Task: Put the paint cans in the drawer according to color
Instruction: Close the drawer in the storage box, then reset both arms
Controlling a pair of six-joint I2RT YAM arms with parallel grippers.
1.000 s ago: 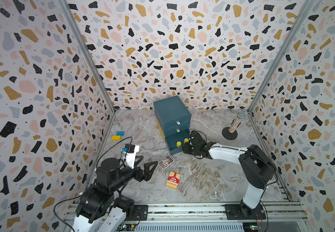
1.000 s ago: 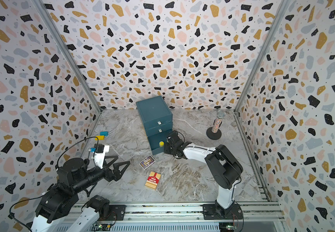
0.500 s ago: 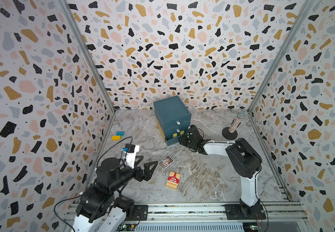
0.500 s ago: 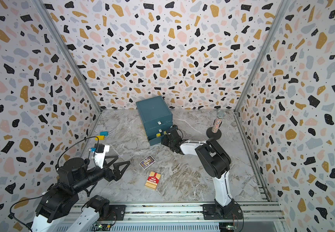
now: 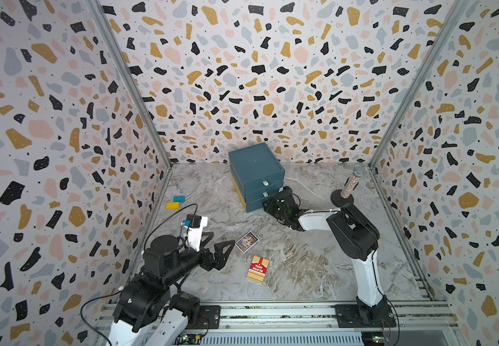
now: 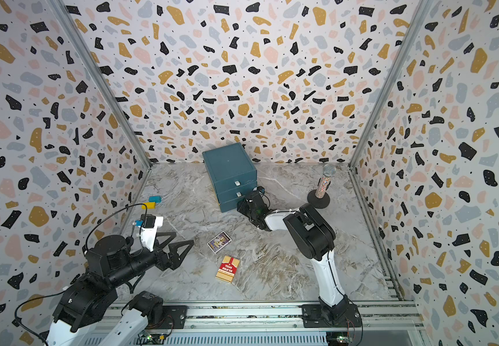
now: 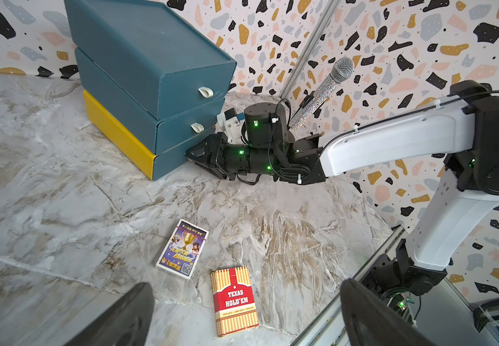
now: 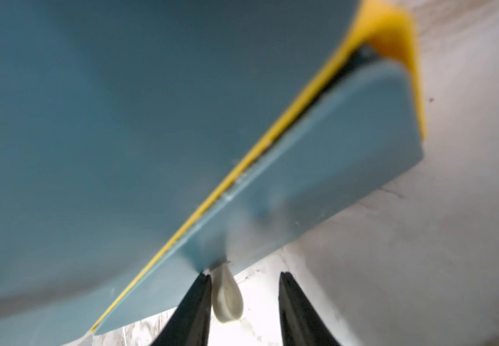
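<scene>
Where the drawer (image 5: 255,163) stands at twelve o'clock, the right gripper (image 8: 244,274) straddles its lowest pull tab (image 8: 227,296), jaws unclenched. Left gripper (image 5: 222,239), seven o'clock, gapes released.

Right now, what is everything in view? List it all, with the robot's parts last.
drawer unit: one, dark teal with a yellow strip low on one side, back middle of the table; three drawers, all look shut
pull tabs: three, white, one on each drawer front
flat blocks: two, blue and yellow, side by side near the left wall
card boxes: two, purple and red, front middle
microphone: one, glittery, upright on a black round stand, back right
paint cans: none showing
left gripper: black, open, empty, front left
right gripper: black, open, at the bottom drawer's tab, which lies against one finger
</scene>
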